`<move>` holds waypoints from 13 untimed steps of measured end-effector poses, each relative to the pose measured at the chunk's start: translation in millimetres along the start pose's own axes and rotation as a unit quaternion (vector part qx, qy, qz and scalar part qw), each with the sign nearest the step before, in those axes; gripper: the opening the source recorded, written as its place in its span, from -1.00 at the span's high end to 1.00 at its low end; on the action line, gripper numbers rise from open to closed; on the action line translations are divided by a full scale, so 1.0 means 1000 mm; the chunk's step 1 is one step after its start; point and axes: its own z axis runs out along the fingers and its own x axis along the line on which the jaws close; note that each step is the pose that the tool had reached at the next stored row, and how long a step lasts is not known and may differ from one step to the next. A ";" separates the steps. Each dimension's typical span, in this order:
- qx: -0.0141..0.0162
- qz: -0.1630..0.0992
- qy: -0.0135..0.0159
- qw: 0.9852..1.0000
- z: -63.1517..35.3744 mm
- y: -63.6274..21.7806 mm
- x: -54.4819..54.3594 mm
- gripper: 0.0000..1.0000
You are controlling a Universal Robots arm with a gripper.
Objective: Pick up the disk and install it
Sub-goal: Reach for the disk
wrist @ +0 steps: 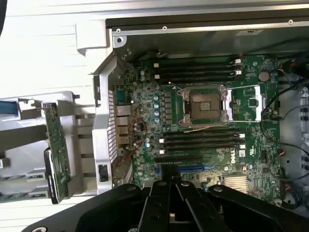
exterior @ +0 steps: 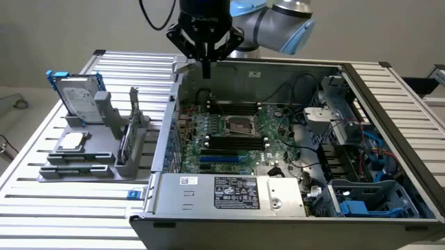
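Gripper [exterior: 206, 73] hangs over the far edge of the open computer case [exterior: 389, 156], toward the exterior view's left of it. Its fingers point straight down, pressed together with nothing between them. In the wrist view the same closed fingers [wrist: 164, 193] meet in a narrow dark wedge above the motherboard [wrist: 203, 130], on the side of the memory slots away from the CPU socket [wrist: 205, 104]. The disk [exterior: 80, 101] is not in the case. It stands upright, leaning slightly, at the far end of a grey rack [exterior: 83, 166] on the slatted table [exterior: 70, 219], at the exterior view's left of the case and well apart from the gripper. Its white label faces the camera and its blue carrier shows along the top and far edge. A small square chip [exterior: 72, 141] lies flat on the rack just in front of the disk. A thin green circuit card [wrist: 58, 154] stands on edge in the rack, on the side nearer the case. Inside the case, the power supply [exterior: 230, 192] lies along the near wall, and a grey drive bay [exterior: 368, 200] with blue plastic parts occupies the near corner at the exterior view's right.
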 end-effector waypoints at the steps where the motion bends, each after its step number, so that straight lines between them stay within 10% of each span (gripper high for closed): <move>1: 0.000 0.000 0.000 1.000 0.0000 0.0000 0.000 0.79; 13: 0.000 0.000 0.000 1.000 -0.0001 0.0012 0.005 0.79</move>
